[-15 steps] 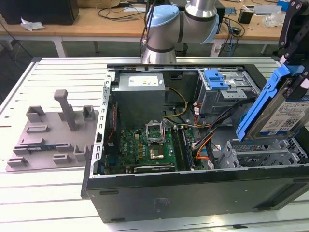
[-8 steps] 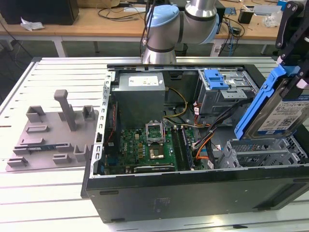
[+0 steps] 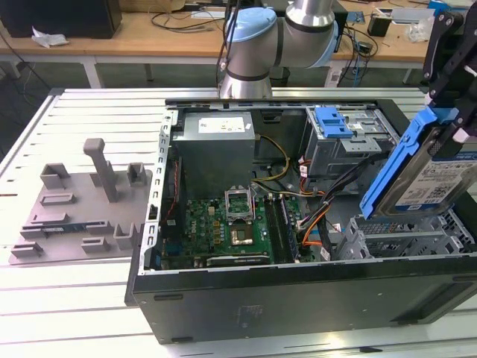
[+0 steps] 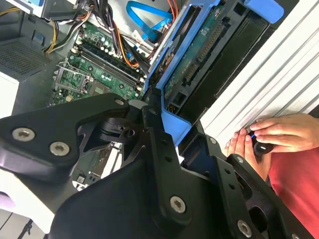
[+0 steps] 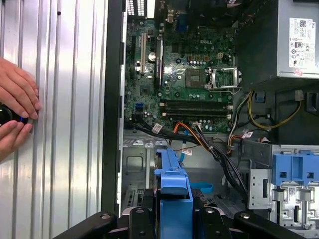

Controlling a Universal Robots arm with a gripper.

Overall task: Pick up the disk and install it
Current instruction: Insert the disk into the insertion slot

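The gripper (image 3: 449, 112) was clamped on the disk (image 3: 436, 179), fingers pinching it by its blue rails. In the exterior view the disk hung tilted, label side facing the camera, over the drive cage (image 3: 395, 239) at the view's right end of the open case (image 3: 298, 298). It wasn't seated in anything yet. The frame edge cut off most of the gripper and the disk's far side there.

The second wrist view gave the other face: the dark underside with its connector strip, blue rail running along it, and the motherboard (image 4: 99, 69) beyond. In the first wrist view the disk came edge-on, so you mostly got the blue rail end between the black fingers (image 5: 137, 221), with the cables (image 5: 219, 149) and another blue bracket (image 5: 294, 172) further out.

Both wrist views also caught a person's hands (image 5: 17, 104) resting on the slatted table (image 5: 65, 124) just outside the case, around something small and dark that I couldn't make out. The exterior view added the gray fixture (image 3: 74, 209) off to its left, well apart from the case.
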